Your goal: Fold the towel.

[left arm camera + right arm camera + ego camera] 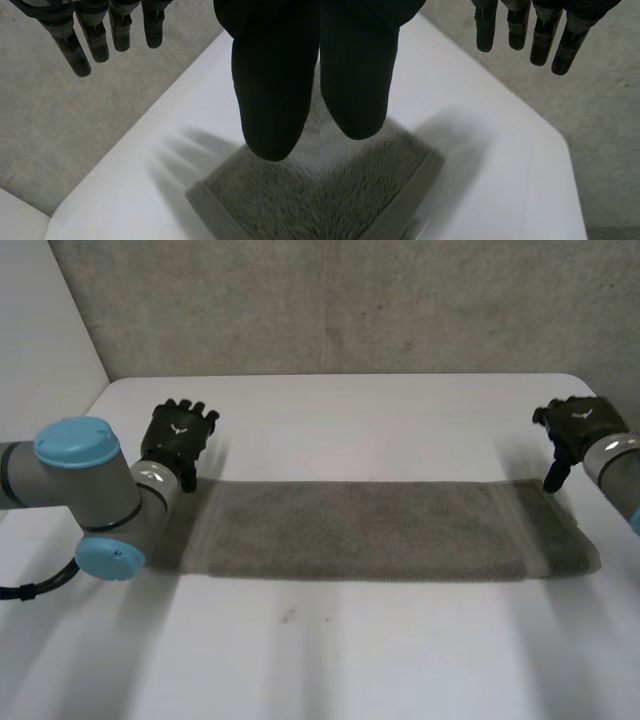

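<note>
White desk (350, 660), seen from above, with a rough grey surface (330, 300) beyond its far edge. A grey towel (370, 530) is laid flat across the middle of the desk as a long, narrow strip running from left to right, its long edges parallel to the far edge of the desk. A paler band is seen along each short end of the strip.

The left arm (80, 485) is brought in from the left side, and its wrist joints are seen beside the left end of the towel. The right arm (620, 465) is brought in from the right side.

The left robot hand (178, 435) is held at the far left corner of the towel. In the left wrist view its fingers (95, 35) are seen straight and spread, well apart from the thumb, with nothing held between them: the hand is open. The thumb is placed over the corner of the towel, and the fingers are held over bare desk beyond it. Contact with the cloth cannot be told.

The right robot hand (575, 425) is held at the far right corner of the towel. In the right wrist view its fingers (520, 25) are likewise seen straight and parted from the thumb, so this hand is open and empty too. The thumb is held above the towel's corner.
</note>
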Controlling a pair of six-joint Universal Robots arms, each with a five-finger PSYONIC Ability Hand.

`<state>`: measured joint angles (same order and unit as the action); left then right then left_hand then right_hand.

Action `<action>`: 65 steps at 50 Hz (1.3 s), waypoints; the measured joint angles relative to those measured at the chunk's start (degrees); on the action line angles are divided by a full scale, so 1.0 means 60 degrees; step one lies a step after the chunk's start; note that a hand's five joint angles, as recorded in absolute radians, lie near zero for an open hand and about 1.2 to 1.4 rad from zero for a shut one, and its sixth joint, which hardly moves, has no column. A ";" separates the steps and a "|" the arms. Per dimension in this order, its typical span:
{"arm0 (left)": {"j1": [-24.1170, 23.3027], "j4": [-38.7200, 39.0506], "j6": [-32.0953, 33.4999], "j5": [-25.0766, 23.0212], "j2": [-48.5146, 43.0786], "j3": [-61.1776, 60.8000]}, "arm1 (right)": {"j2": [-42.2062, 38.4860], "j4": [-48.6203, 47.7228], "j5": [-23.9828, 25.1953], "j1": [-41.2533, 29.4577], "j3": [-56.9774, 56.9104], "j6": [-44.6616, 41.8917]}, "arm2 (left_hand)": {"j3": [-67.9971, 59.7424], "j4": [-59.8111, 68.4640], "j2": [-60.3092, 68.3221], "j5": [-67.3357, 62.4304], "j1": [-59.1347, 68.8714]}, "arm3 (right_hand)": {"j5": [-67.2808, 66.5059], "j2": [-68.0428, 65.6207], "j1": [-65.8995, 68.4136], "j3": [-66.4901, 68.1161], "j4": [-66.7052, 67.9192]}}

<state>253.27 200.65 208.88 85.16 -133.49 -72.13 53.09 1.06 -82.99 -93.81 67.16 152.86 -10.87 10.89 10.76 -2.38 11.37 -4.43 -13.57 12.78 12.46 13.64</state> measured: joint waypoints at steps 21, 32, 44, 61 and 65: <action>0.0046 -0.0181 -0.2562 0.0067 0.4742 -0.3712 | 0.4582 -0.0763 0.2210 0.0697 0.5061 0.0253 | 0.0170 -0.0200 -0.0212 0.0116 -0.0190 | -0.0399 -0.0414 0.0205 0.0578 0.0420; 0.0217 -0.0531 -0.4803 0.0082 0.6027 -0.5561 | 0.4524 -0.2163 0.3020 0.1735 0.7487 -0.1232 | 0.0170 -0.0200 -0.0215 0.0116 -0.0190 | -0.2577 -0.2951 0.2300 0.3117 0.2918; 0.0234 -0.0588 -0.4823 0.0331 0.5913 -0.5887 | 0.3197 -0.2894 0.3040 0.2140 0.7608 -0.1811 | 0.0170 -0.0200 -0.0217 0.0116 -0.0191 | -0.4157 -0.4585 0.3697 0.4809 0.4571; 0.0211 -0.0550 -0.4769 0.0372 0.5833 -0.5919 | 0.2371 -0.2951 0.2881 0.2452 0.7116 -0.2094 | 0.0170 -0.0201 -0.0217 0.0116 -0.0191 | -0.8410 -0.8934 0.6967 0.9141 0.9005; 0.0210 -0.0554 -0.4765 0.0379 0.5829 -0.5922 | 0.2288 -0.2967 0.2556 0.2705 0.6868 -0.2103 | 0.0170 -0.0201 -0.0217 0.0116 -0.0191 | -0.8449 -0.8936 0.6967 0.9192 0.9113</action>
<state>254.53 197.33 180.29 87.44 -98.52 -107.66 66.82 -16.74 -67.65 -77.59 108.37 140.24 -9.85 9.68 9.46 -1.68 10.23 -55.13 -67.19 54.58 67.61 68.31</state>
